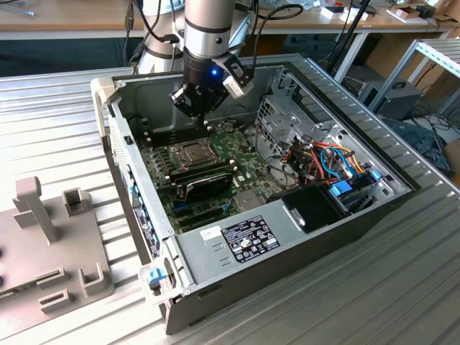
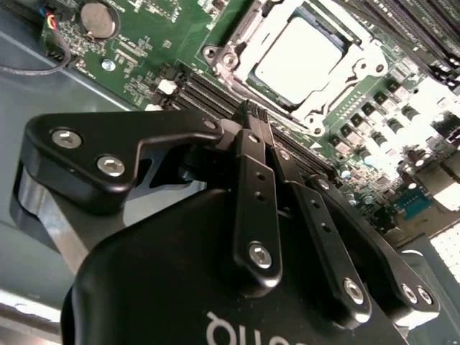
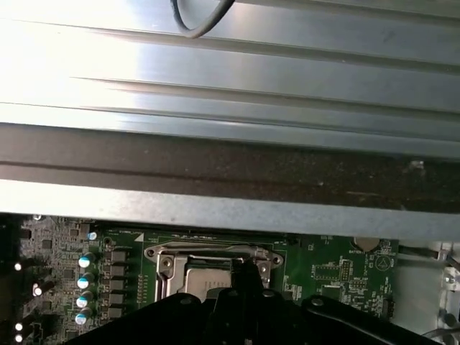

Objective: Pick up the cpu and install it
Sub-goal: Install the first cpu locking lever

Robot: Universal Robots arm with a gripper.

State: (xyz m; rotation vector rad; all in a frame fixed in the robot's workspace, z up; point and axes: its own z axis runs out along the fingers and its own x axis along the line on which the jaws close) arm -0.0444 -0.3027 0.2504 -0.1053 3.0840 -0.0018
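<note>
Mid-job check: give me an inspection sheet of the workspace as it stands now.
Surface: ribbed metal table, open computer case on it.
Job's things: cpu lies flat in its socket on the motherboard.
Clutter: grey fixture block at the exterior view's left.
Grippers: tool shut, holding nothing, above the board beside the socket.
Cables: orange and blue bundle inside the case.
Surroundings: wooden bench behind.

A robotics lab is showing here: an opened computer case (image 1: 237, 237) is lying on ribbed metal benching (image 1: 374, 287), cluttered desks (image 1: 72, 18) standing behind.
</note>
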